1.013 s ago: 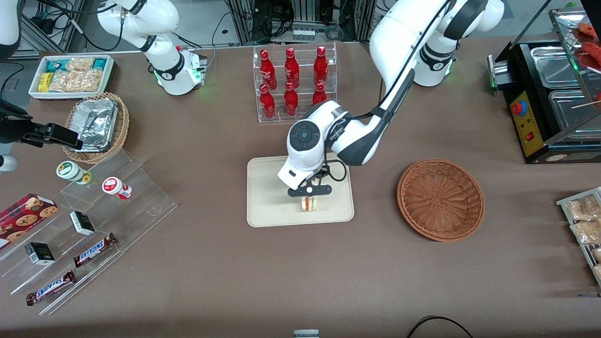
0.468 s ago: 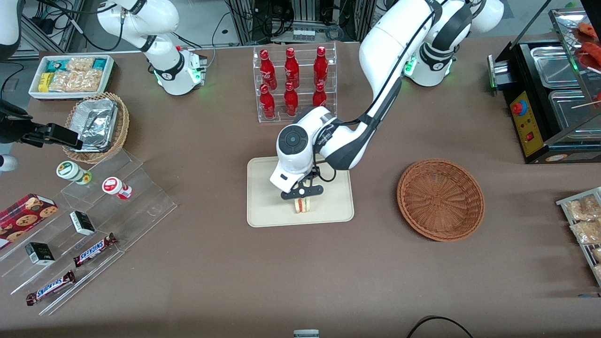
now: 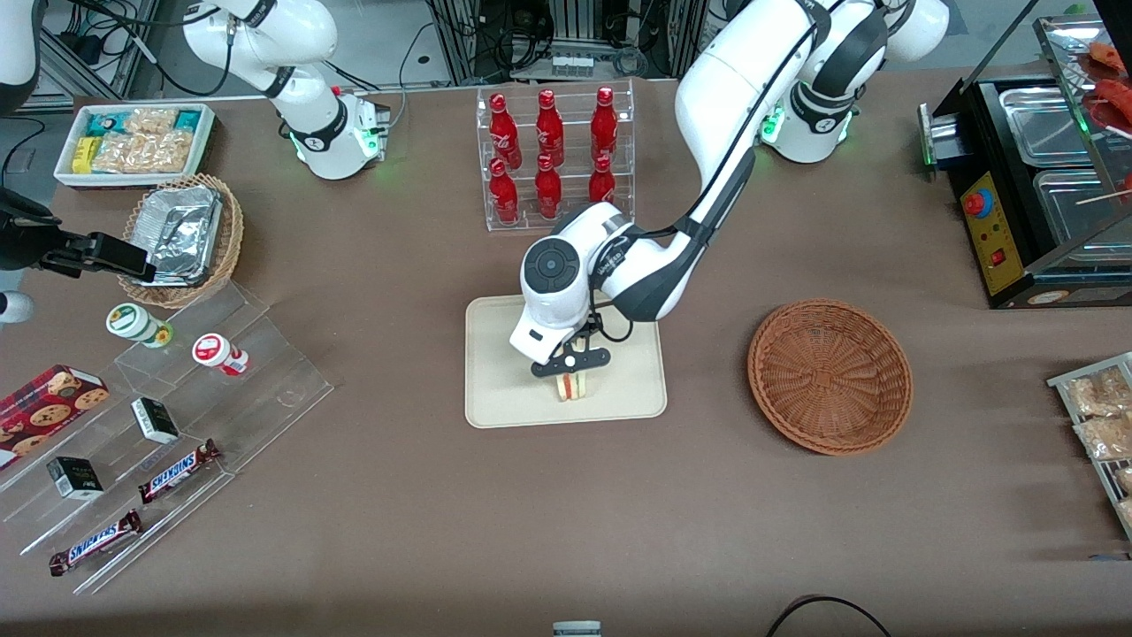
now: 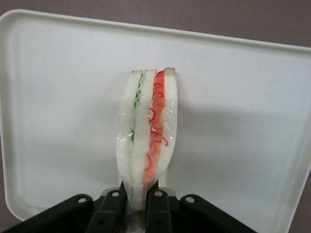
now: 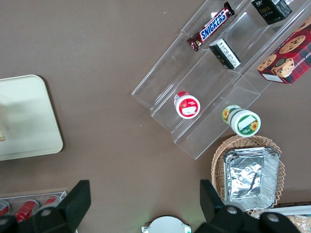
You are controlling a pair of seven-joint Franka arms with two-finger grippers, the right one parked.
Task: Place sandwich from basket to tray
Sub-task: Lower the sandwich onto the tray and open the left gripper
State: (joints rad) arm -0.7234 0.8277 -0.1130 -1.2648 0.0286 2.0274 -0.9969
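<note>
Sandwich (image 3: 573, 387) on edge over tray (image 3: 504, 389), cut face with green and red filling up toward wrist camera (image 4: 148, 141); held in the part of the tray nearer the front camera. Whether lower edge touches tray floor: cannot tell. Gripper (image 3: 571, 376) directly above it, fingers (image 4: 156, 200) clamped on the two bread faces at one end of the wedge, clear wrap bulging between them. Tray (image 4: 243, 97) cream, low-rimmed, rounded corners, flat on brown bench (image 3: 398, 495), otherwise bare. Rack of red bottles (image 3: 553, 155) farther from front camera than tray. Basket (image 3: 829, 376) reddish-brown wicker, round, nothing in it, well apart from tray toward working arm's end of bench. Tan wicker basket with foil trays (image 3: 181, 237) and clear stepped shelves with snacks (image 3: 168, 442) toward parked arm's end.
</note>
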